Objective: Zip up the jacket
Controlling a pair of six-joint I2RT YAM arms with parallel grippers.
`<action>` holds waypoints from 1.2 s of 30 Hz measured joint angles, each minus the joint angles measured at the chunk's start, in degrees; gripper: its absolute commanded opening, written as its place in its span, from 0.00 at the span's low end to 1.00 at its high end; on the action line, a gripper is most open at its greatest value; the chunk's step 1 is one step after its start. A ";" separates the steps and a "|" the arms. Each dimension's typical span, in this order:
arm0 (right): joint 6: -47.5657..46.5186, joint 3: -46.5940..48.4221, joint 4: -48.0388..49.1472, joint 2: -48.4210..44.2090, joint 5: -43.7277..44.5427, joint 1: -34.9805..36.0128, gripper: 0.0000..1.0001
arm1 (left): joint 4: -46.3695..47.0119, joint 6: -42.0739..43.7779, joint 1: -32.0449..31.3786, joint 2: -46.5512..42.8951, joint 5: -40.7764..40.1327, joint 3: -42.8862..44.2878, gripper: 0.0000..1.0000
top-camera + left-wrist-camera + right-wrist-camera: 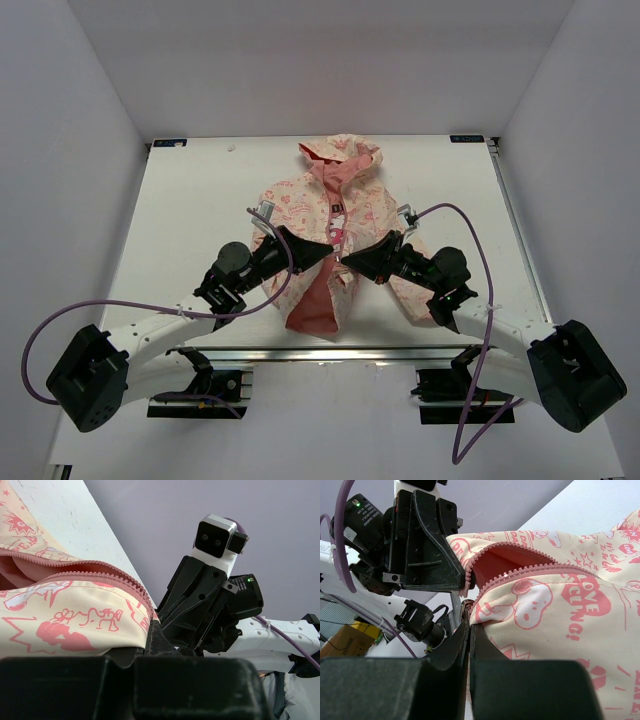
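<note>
Lying flat at the middle of the white table (200,200), the jacket (365,215) has its hood toward the far edge, and its lower front is spread open on the pink lining (315,308). The left gripper (322,254) and the right gripper (352,258) meet tip to tip at the front opening, about midway down. In the left wrist view, that arm's fingers (75,690) are clenched on the edge of a cream panel, just below the pink zipper teeth (95,572). The right gripper's black body stands close opposite. In the right wrist view, the right arm's fingers are pressed tight, with the other panel's edge nipped in the thin slit between them. The two rows of teeth are parted above, and the left gripper sits close by at upper left.
</note>
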 measured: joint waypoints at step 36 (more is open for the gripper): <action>0.37 1.38 -0.48 0.68 0.68 0.00 0.00 | 3.04 -1.86 0.00 1.77 0.04 -0.98 0.00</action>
